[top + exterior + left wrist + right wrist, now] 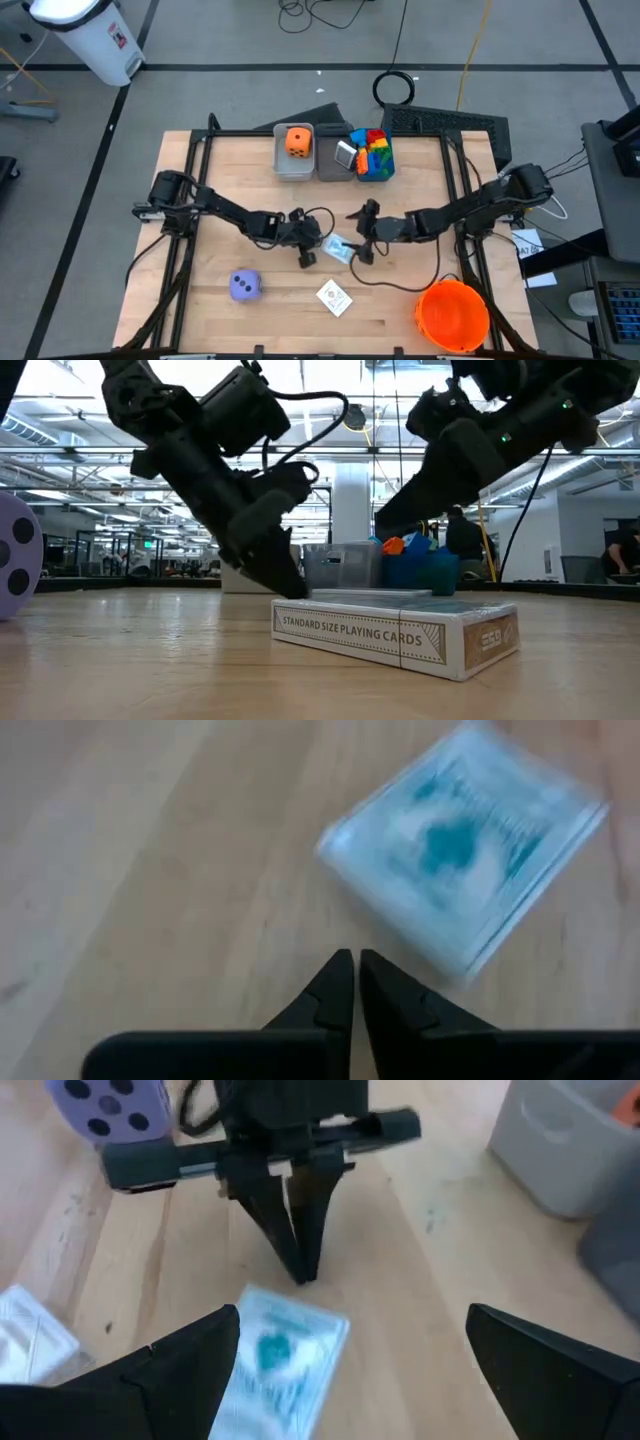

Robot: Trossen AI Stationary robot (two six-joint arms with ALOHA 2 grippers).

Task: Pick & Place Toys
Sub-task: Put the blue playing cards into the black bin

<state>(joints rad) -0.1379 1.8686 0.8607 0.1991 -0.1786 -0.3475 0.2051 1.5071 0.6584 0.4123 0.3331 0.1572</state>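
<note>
A pale blue box of playing cards point(338, 248) lies flat on the wooden table between my two grippers. My left gripper point(306, 258) is shut, slanting down, with its tips point(300, 1270) at the box's left edge. My right gripper point(350, 1370) is open just right of and above the box point(280, 1350), which shows between its fingers. A second white card pack point(335, 297) lies nearer the front edge, and a purple die point(245, 286) rests at the front left. An orange die point(297, 140) sits in a grey bin, with coloured blocks point(372, 150) in the blue bin. My left gripper's shut fingertips point(290, 585) stand right beside the card box's left end point(285, 610), slanting down from the table's left. Whether they touch the box, I cannot tell; the left wrist view shows a strip of bare wood between tips and box.
Three bins point(335, 160) stand in a row at the table's far edge. A big orange bucket point(453, 313) sits at the front right corner. Black cables trail over the table beside both grippers. Bare wood lies along the front edge between the die and the bucket.
</note>
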